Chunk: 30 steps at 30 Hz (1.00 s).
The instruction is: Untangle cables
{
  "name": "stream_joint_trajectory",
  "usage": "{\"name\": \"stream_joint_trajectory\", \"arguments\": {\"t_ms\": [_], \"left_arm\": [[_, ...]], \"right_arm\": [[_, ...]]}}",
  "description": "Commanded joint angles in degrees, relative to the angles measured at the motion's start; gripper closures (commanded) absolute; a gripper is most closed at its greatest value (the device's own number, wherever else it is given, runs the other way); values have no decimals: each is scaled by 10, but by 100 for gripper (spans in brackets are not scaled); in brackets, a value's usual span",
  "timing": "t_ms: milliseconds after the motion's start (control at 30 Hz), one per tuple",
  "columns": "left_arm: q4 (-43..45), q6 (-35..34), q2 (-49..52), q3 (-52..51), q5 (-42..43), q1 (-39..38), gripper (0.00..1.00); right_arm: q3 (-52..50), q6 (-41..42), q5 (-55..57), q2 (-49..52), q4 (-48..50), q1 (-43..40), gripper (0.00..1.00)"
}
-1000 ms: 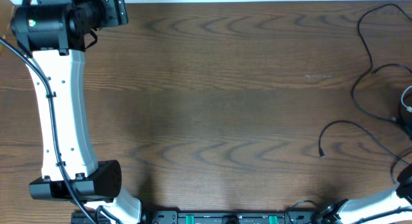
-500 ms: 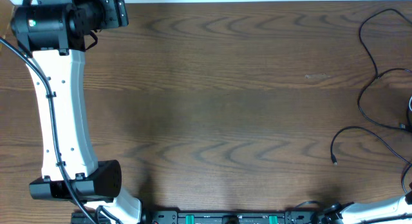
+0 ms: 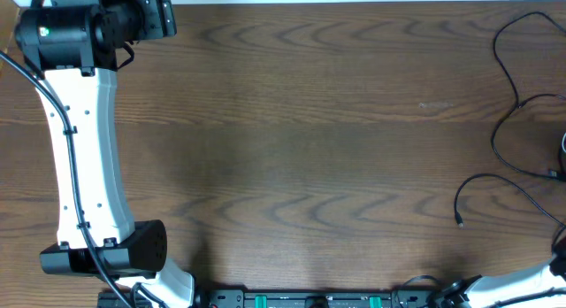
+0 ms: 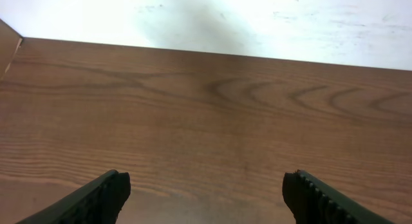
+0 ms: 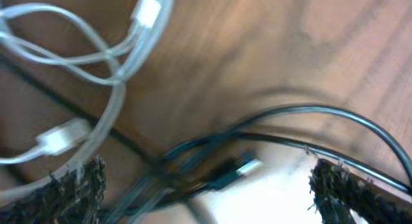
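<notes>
Thin black cables (image 3: 508, 78) wind along the table's right edge, one loose plug end (image 3: 459, 221) pointing inward. In the right wrist view a white cable (image 5: 116, 63) with white plugs (image 5: 147, 10) loops at the upper left. Black cables (image 5: 309, 111) cross below it, with a black metal-tipped plug (image 5: 235, 169) among them. My right gripper (image 5: 206, 185) stands open just above these strands, its fingers wide apart and holding nothing; the picture is blurred. Over bare wood near the table's far left edge, my left gripper (image 4: 206, 192) is open and empty.
The left arm (image 3: 84, 149) stretches along the table's left side up to the far corner. Only part of the right arm (image 3: 531, 277) shows at the bottom right. A pale wall or floor lies beyond the table's far edge (image 4: 206, 51).
The black cables slid to the right, the loose plug end moving right and slightly nearer. The right arm shifted toward the right edge. The left arm stayed still.
</notes>
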Motion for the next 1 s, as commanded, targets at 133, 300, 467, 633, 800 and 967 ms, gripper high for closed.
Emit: {"name": "stream_joint_trajectory", "arguments": {"t_ms": [133, 300, 467, 633, 800, 967], "left_arm": [[0, 0, 4, -2, 3, 1, 19], [13, 0, 4, -2, 3, 2, 19], [23, 0, 5, -2, 3, 2, 19], [22, 0, 5, -2, 3, 2, 19], [23, 0, 5, -2, -10, 2, 19], [23, 0, 5, -2, -10, 2, 19]], "right_arm": [[92, -19, -41, -5, -62, 81, 1], [96, -71, -81, -9, -73, 192, 6], [97, -71, -81, -42, -74, 294, 6], [97, -78, -77, -110, -91, 433, 5], [97, -85, 51, -141, -126, 574, 2], [97, -93, 124, -166, -106, 666, 1]]}}
